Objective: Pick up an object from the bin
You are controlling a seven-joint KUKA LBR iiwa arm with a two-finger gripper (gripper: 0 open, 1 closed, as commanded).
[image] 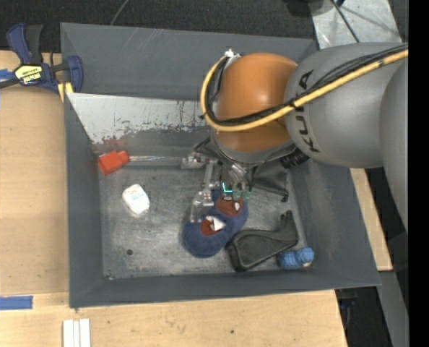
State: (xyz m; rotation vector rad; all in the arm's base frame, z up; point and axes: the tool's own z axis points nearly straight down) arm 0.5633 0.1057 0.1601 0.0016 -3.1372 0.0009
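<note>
Here we go, looking down into the grey metal bin [84, 215], with the arm reaching in from the right and its orange domed wrist cover [252, 103] sitting high over the middle of the floor. Beneath it the gripper [216, 208] is low in the bin, pointing straight down, which I'd say keeps the bulky arm clear of the sloping walls.

And what's under it? A soft, rounded blue cloth thing with red and white patches [204, 243], lying just right of centre toward the near wall. The gripper's tip meets its upper part, where the red shows, and the blue body bulges out below and to the left. Open or clamped? I can't tell, because the wrist hardware crowds that spot, so I won't call it a hold.

It looks a sensible pick to me: out on open floor, plump, likely soft enough to give under a squeeze.

Watch the neighbours, though. A flat black angular piece [261, 248] lies just beside the blue thing's right side, with a small fuzzy blue ball [298, 257] at its far end. If the blue thing comes up, that black piece could get nudged or dragged along. Well apart on the left sit a small white chunky thing [136, 199] and an orange-red block on a clear rod [113, 163] near the far wall, neither of them in the way
</note>
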